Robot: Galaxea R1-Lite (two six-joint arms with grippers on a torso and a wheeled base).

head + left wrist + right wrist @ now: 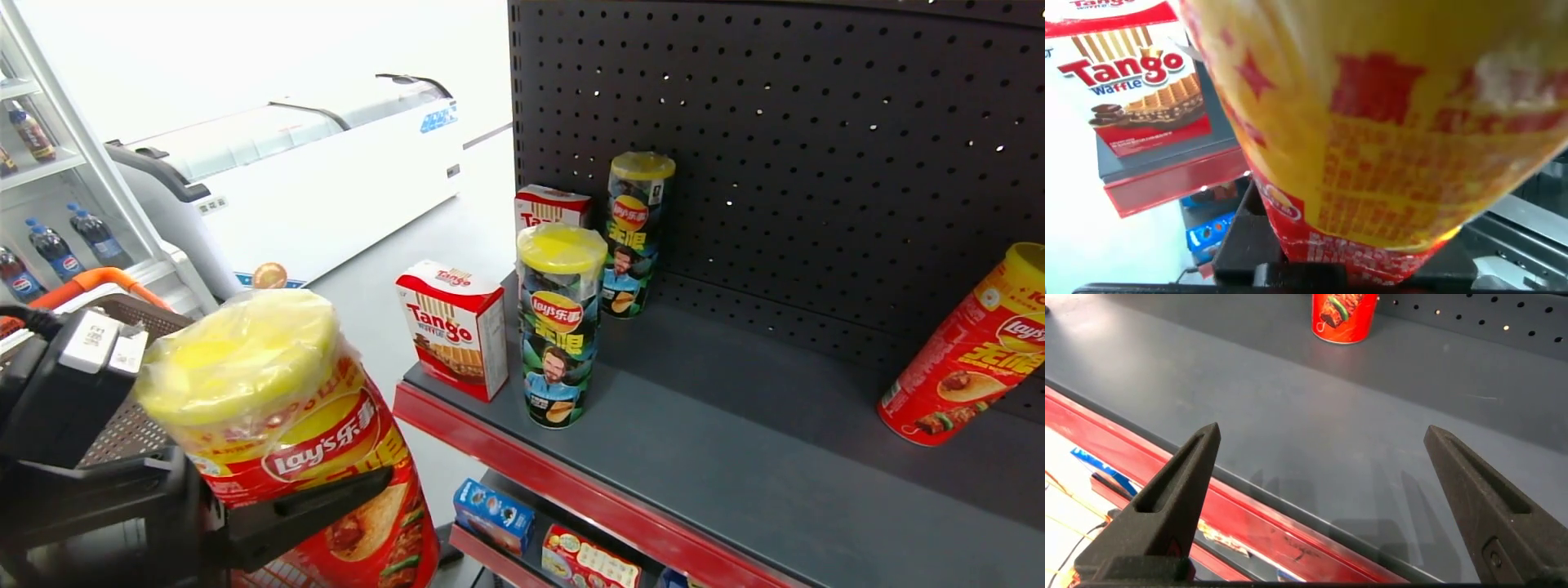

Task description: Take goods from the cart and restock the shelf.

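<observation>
The left gripper point(273, 523) is clamped on a red can point(269, 392) with a yellow lid under clear wrap. One dark finger point(310, 502) lies across the can's front. In the head view the pair sits at about 8 o'clock, off the shelf point(735, 457) and just short of its red front edge. The cart point(122, 327), with its orange handle point(98, 282), lies behind the can at 9 o'clock. From the left wrist the can point(1396, 122) is close up, the gripper point(1347, 265) sits under it, and a wafer box point(1135, 90) stands beyond on the shelf corner.

The right gripper point(1323, 433) hangs over bare shelf point(1372, 400) with its fingers wide apart and nothing between them. A second red can point(1343, 314) stands farther in, near the pegboard.

On the shelf, head view:
- The wafer box point(453, 327) stands upright near the centre, at the shelf's left corner.
- A dark can point(559, 327) with a yellow lid stands just beside it, on its 3 o'clock side.
- Another wafer box point(551, 208) and another dark can point(637, 233) stand behind, toward 12 o'clock by the pegboard point(816, 122).
- The second red can point(967, 351) is at 3 o'clock against the pegboard (it looks tilted, though I cannot tell if it truly leans).

On the lower shelf, at 6 o'clock, are a blue box point(494, 510) and a red box point(588, 559). A white freezer point(326, 180) stands at 11 o'clock.
</observation>
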